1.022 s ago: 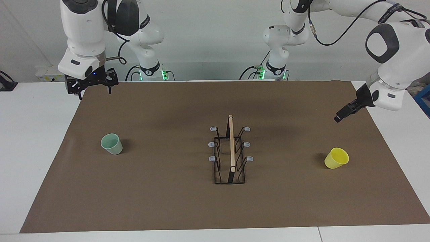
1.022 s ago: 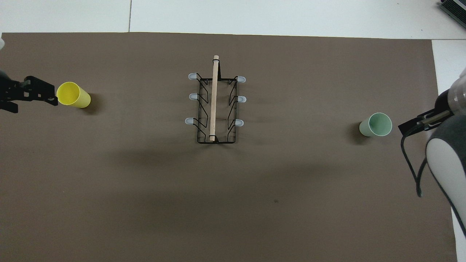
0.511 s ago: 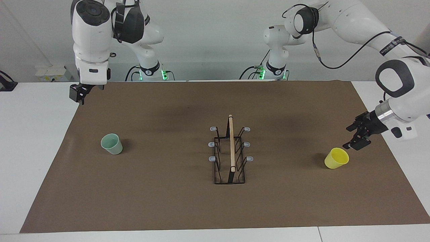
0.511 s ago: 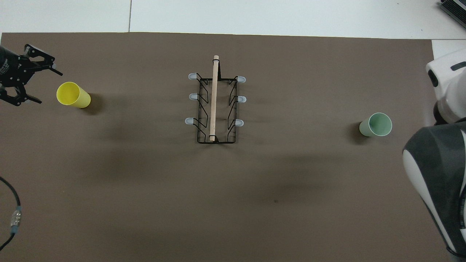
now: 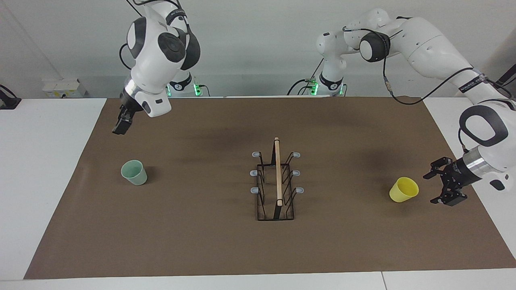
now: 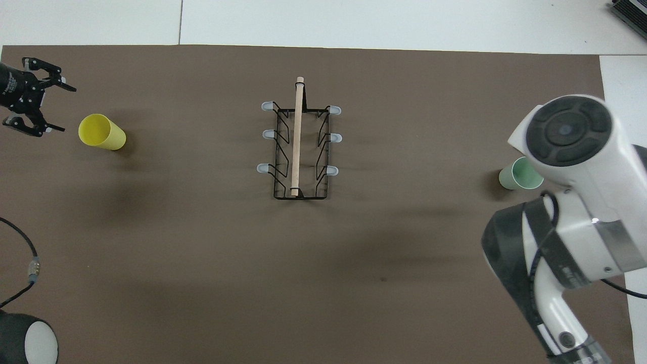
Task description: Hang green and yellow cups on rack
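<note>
Knocking the yellow cup point(image 5: 404, 189) over is the main risk, I think: it is light, and the left pincer point(image 5: 442, 184), its fingers spread, is still coming down toward it at the left arm's end of the tabletop point(image 5: 225, 249), not touching; a crooked approach would push it away. The rack point(image 5: 276, 183) stands mid-tabletop, both cups well apart from it. The right pincer point(image 5: 121, 124) hangs above the mat, the green cup point(image 5: 134, 172) standing apart from it and unheld; whether that pincer is spread I cannot tell.
</note>
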